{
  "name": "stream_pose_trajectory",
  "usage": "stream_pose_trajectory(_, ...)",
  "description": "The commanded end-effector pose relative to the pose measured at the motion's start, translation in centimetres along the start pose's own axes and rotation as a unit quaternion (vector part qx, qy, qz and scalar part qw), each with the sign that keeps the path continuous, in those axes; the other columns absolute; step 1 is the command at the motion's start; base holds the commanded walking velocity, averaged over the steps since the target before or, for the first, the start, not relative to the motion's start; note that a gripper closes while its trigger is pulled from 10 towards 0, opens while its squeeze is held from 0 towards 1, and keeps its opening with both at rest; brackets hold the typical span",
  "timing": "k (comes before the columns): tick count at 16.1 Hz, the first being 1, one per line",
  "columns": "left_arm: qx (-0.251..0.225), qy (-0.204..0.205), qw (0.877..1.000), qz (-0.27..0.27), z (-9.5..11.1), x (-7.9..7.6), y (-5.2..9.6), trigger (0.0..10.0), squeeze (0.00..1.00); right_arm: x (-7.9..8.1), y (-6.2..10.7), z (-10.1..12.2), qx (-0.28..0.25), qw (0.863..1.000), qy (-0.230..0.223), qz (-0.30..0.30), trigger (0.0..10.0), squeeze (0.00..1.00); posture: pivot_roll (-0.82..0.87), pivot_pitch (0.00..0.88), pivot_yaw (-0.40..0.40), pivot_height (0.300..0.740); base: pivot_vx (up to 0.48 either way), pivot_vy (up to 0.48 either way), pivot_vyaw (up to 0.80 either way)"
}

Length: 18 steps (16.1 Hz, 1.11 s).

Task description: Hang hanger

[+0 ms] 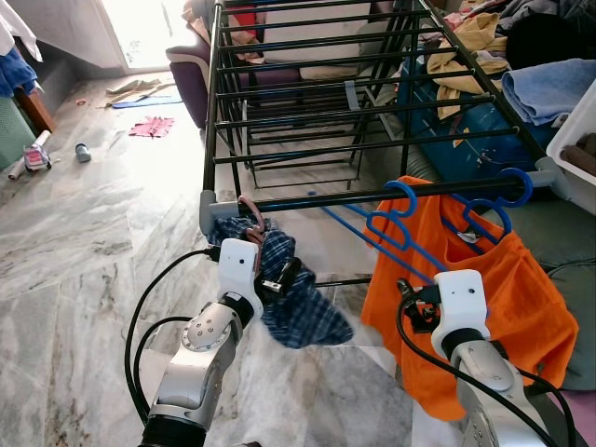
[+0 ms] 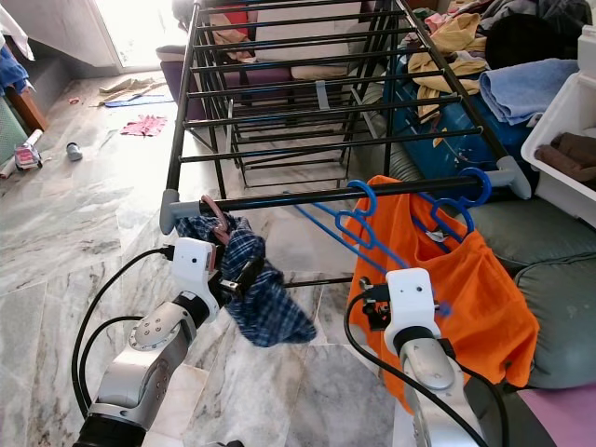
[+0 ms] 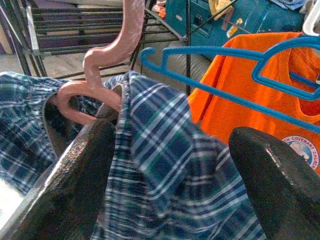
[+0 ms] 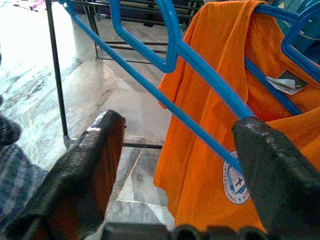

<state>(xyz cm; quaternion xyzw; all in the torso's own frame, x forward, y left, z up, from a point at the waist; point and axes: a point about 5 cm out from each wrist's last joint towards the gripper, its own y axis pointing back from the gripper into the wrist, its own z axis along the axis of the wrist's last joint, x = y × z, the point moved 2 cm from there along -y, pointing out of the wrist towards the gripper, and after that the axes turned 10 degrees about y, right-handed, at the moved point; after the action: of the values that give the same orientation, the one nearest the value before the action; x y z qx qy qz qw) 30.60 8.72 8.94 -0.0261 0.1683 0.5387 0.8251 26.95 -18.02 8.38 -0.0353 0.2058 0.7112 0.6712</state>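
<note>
1. A round printed badge (image 3: 305, 150) is carried on the chest of the orange T-shirt (image 3: 235, 85). In the left wrist view, the words "COVENANT CHURCH" can be read along its upper rim; the last letters are cut off at the edge of the picture.
2. In the right wrist view the same badge (image 4: 235, 182) is seen in part, and the word "INTERNATIONAL" can be made out along its curved rim.
3. A small white label (image 4: 281, 83) is sewn inside the collar of the T-shirt; its print is too small to be read.
</note>
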Motion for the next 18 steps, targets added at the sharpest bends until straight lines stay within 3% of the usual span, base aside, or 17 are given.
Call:
stream_pose_trajectory(1,-0.010,-0.008,1.000,0.000,0.43,-0.09,0.16,10.0,0.00,-0.04,-0.06,0.79,-0.012,1.000,0.001,0.001,10.0,1.00,-0.11,0.077,0.048,0.740,0.000,0.000,0.00)
stream_pose_trajectory(18,-0.014,-0.014,1.000,0.002,0.63,0.06,-0.05,10.0,0.00,0.36,-0.80,1.52,-0.024,1.000,-0.005,0.003,10.0,1.00,-0.10,0.068,0.049,0.740,-0.348,0.000,0.00)
